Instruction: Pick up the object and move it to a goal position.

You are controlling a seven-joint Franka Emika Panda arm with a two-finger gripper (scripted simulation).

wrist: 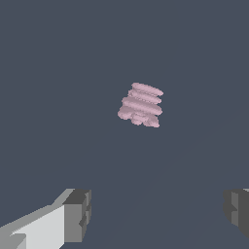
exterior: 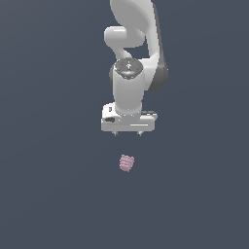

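The object is a small pale pink ridged block lying on the dark floor. My white gripper hangs above it, clear of it, with only short finger stubs showing under the hand. In the wrist view the object lies ahead of the two fingertips, one grey pad and the other standing far apart. The gripper is open and holds nothing.
A flat dark grey-blue floor spreads around the object in both views. The white arm rises behind the gripper toward the top of the exterior view.
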